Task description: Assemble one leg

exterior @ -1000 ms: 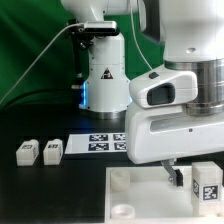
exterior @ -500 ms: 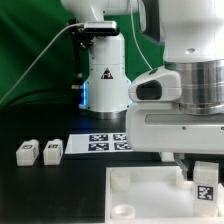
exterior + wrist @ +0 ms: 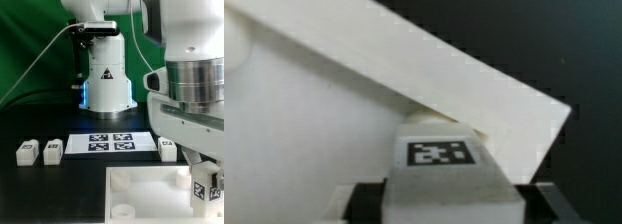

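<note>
My gripper [image 3: 206, 187] is shut on one leg [image 3: 211, 189], a small white block with a marker tag, at the exterior view's lower right. It holds the leg over the right corner of the large white tray-like piece [image 3: 140, 190]. In the wrist view the leg [image 3: 441, 158] sits between the dark fingers [image 3: 370, 203], tag facing the camera, with the tray-like piece's corner [image 3: 349, 100] right behind it. I cannot tell whether the leg touches that piece. Three more legs lie on the table: two at the left [image 3: 27, 152] [image 3: 52, 150] and one [image 3: 168, 148] beside the marker board.
The marker board [image 3: 108, 142] lies behind the tray-like piece. The arm's white base [image 3: 105, 75] stands at the back, with a cable running off to the exterior view's left. A round socket [image 3: 122, 210] shows at the tray-like piece's near left corner.
The arm's body has swung toward the exterior view's right, uncovering the loose leg beside the marker board. The held leg stays at the tray-like piece's right corner, shifted only slightly.
</note>
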`<state>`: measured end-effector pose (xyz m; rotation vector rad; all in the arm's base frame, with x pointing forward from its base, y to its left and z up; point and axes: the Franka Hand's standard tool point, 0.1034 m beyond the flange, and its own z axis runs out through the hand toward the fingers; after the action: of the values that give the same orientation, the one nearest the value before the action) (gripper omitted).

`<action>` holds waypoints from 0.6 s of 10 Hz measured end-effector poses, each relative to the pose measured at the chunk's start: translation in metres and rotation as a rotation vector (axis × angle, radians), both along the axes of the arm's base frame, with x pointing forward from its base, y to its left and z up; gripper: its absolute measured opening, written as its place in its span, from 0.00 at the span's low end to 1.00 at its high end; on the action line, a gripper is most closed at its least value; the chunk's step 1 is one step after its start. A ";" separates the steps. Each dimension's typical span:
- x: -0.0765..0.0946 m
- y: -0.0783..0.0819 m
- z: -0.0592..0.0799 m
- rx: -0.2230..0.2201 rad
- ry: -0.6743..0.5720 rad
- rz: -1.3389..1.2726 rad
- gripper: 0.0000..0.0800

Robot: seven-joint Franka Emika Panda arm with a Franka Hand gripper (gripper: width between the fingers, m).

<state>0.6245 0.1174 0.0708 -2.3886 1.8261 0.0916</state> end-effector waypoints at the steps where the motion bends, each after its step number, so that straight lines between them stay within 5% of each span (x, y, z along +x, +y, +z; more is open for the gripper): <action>1: 0.001 -0.001 0.000 0.016 0.012 -0.103 0.37; 6: 0.002 0.001 0.000 0.038 0.046 -0.366 0.37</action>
<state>0.6262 0.1182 0.0709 -2.0024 2.2253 0.1416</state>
